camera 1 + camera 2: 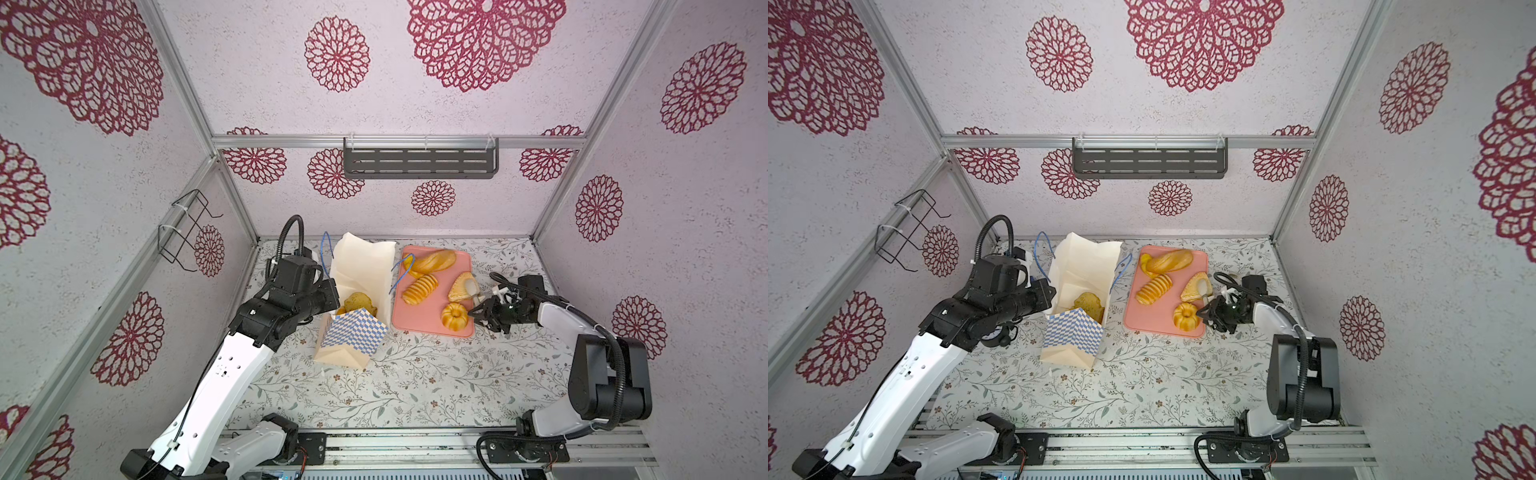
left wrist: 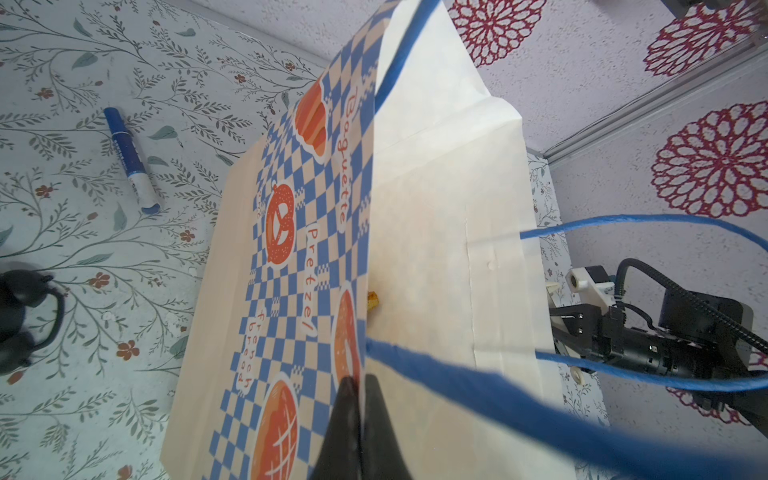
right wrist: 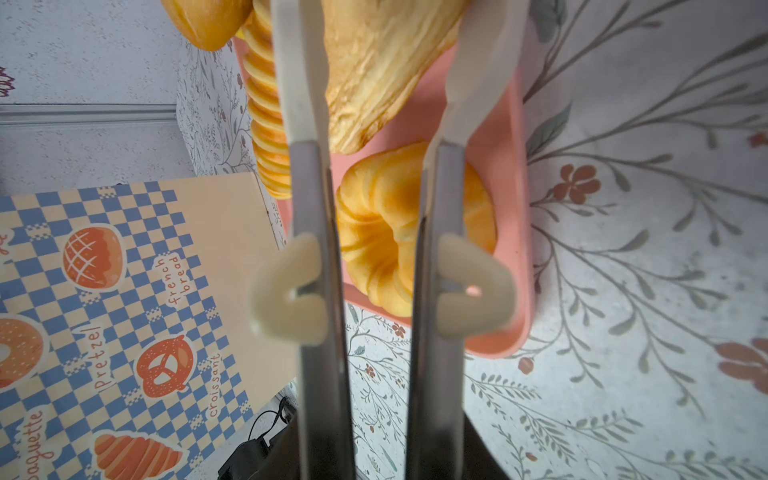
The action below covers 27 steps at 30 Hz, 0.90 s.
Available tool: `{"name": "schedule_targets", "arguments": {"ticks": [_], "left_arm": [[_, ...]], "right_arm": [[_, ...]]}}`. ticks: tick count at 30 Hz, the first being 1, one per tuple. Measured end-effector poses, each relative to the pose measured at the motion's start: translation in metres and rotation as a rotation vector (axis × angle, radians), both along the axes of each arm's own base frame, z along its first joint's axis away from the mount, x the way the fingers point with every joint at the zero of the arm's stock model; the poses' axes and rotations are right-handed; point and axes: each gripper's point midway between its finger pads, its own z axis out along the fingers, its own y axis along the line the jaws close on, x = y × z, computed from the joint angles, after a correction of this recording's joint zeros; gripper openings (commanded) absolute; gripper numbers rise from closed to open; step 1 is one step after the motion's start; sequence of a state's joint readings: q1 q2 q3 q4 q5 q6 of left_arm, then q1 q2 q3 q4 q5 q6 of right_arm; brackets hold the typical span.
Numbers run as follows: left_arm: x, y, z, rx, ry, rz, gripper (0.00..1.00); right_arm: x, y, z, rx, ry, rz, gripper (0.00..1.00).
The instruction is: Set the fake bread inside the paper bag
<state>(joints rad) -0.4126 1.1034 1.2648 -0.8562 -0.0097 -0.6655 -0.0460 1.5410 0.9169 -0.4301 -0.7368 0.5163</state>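
Observation:
The paper bag (image 1: 353, 332) (image 1: 1073, 336) stands open left of centre, with a green-speckled bread (image 1: 359, 303) inside. My left gripper (image 2: 361, 386) is shut on the bag's rim (image 2: 370, 257) and holds the mouth open. Fake bread lies on the pink tray (image 1: 419, 320): a long loaf (image 1: 434, 261), a ridged roll (image 1: 420, 289), a ring bun (image 1: 454, 316) and a triangular sandwich (image 1: 459, 286). My right gripper (image 1: 482, 311) (image 3: 376, 449) is shut on metal tongs (image 3: 316, 208). Their white tips (image 3: 297, 83) straddle the triangular sandwich (image 3: 374, 75).
A blue marker (image 2: 129, 162) lies on the floral table left of the bag, near a black round object (image 2: 20, 316). A grey shelf (image 1: 419, 162) hangs on the back wall and a wire rack (image 1: 187, 228) on the left wall.

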Motion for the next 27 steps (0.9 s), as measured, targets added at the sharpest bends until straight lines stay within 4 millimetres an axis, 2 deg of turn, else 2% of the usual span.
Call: {"name": "schedule_targets", "arguments": {"ticks": [5, 13, 21, 27], "left_arm": [[0.000, 0.000, 0.000, 0.000, 0.000, 0.000, 0.00], [0.000, 0.000, 0.000, 0.000, 0.000, 0.000, 0.00], [0.000, 0.000, 0.000, -0.001, 0.000, 0.000, 0.00], [0.001, 0.000, 0.000, -0.004, -0.002, 0.002, 0.00]], "right_arm": [[0.003, 0.001, -0.004, -0.001, 0.003, 0.004, 0.22], [0.005, 0.005, -0.001, -0.005, -0.009, 0.016, 0.00], [-0.005, 0.008, 0.020, -0.032, -0.041, 0.025, 0.00], [-0.006, 0.010, 0.057, -0.053, -0.126, 0.027, 0.00]]}}
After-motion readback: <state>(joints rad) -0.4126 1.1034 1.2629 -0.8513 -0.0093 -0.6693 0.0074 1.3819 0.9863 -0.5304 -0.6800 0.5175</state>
